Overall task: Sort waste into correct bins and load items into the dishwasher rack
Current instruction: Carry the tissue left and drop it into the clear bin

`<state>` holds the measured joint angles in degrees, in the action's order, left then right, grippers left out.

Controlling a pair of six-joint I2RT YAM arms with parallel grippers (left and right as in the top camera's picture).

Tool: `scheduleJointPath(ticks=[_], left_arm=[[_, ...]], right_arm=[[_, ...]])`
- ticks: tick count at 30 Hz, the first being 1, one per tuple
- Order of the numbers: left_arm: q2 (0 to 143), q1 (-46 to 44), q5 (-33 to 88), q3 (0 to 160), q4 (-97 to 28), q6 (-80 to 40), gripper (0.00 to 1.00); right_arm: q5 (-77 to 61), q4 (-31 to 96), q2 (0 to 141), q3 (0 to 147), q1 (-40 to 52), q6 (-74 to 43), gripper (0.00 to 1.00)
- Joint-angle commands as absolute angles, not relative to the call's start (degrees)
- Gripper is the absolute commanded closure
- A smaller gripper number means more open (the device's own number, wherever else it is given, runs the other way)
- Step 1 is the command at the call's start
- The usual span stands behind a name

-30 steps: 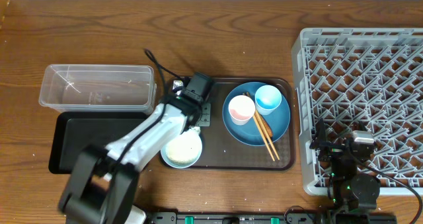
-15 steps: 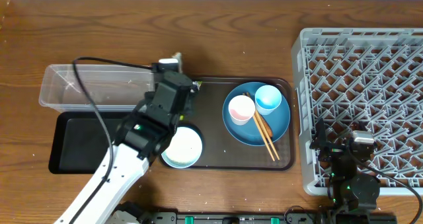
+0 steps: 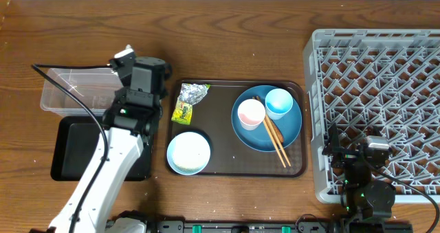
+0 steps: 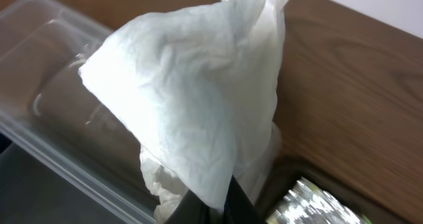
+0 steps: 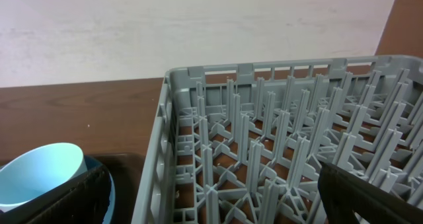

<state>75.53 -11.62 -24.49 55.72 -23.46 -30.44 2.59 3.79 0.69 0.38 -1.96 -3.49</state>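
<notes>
My left gripper (image 3: 130, 64) is shut on a crumpled white tissue (image 4: 198, 105) and holds it above the right end of the clear plastic bin (image 3: 69, 92); its dark fingers (image 4: 218, 207) pinch the tissue's lower end. A crumpled foil wrapper (image 3: 187, 99) lies at the brown tray's (image 3: 227, 168) back left, and it also shows in the left wrist view (image 4: 310, 201). A white bowl (image 3: 188, 152) sits at the tray's front left. A blue plate (image 3: 289, 133) carries a pink cup (image 3: 251, 113), a blue cup (image 3: 278, 102) and chopsticks (image 3: 277, 143). My right gripper (image 3: 350, 152) is open and empty over the grey dishwasher rack's (image 3: 378, 89) front left corner.
A black bin (image 3: 75, 147) lies in front of the clear bin, under my left arm. The rack (image 5: 264, 138) fills the right wrist view, with the blue cup (image 5: 36, 174) at its left. Bare wooden table runs along the back.
My left arm has lifted from the brown tray and swung left and back over the clear bin with the tissue. The wrapper is now uncovered. The right arm has not moved.
</notes>
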Motion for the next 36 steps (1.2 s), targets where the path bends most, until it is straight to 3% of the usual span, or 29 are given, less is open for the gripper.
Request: scheduleJointPath(ticks=[1, 9, 13, 15, 17, 18, 22, 28, 30, 33, 36], left_arm=[[78.5, -8.8, -26.0, 55.5, -22.6, -37.1, 0.92], [88.1, -3.0, -26.0, 55.5, -18.4, -43.0, 0.92], [91.2, -1.1, -26.0, 55.5, -17.5, -43.8, 0.83], [91.3, -0.9, -26.0, 55.5, -17.4, -43.8, 0.57], [90.5, -0.9, -26.0, 55.5, -17.4, -43.5, 0.43], [89.8, -1.0, -26.0, 55.5, -17.4, -42.8, 0.29], [85.2, -1.1, -26.0, 55.5, -17.2, -37.5, 0.0], [75.4, -2.2, -20.2, 55.5, -20.5, -36.9, 0.02], [72.6, -3.2, -12.6, 55.5, -20.7, -31.8, 0.11], [70.8, -5.4, 2.0, 55.5, -20.3, -19.1, 0.11], [71.1, -8.5, 4.6, 55.5, -20.0, -15.3, 0.12]], right_arm=[[3.0, 4.0, 0.3, 0.3, -0.8, -4.0, 0.01], [3.0, 4.0, 0.3, 0.3, -0.8, -4.0, 0.01], [3.0, 4.0, 0.3, 0.3, -0.8, -4.0, 0.01], [3.0, 4.0, 0.3, 0.3, -0.8, -4.0, 0.01], [3.0, 4.0, 0.3, 0.3, -0.8, -4.0, 0.01], [3.0, 4.0, 0.3, 0.3, -0.8, -4.0, 0.01], [3.0, 4.0, 0.3, 0.3, -0.8, -4.0, 0.01], [3.0, 4.0, 0.3, 0.3, -0.8, -4.0, 0.01], [3.0, 4.0, 0.3, 0.3, -0.8, -4.0, 0.01], [3.0, 4.0, 0.3, 0.3, -0.8, -4.0, 0.01], [3.0, 4.0, 0.3, 0.3, -0.8, -4.0, 0.01]])
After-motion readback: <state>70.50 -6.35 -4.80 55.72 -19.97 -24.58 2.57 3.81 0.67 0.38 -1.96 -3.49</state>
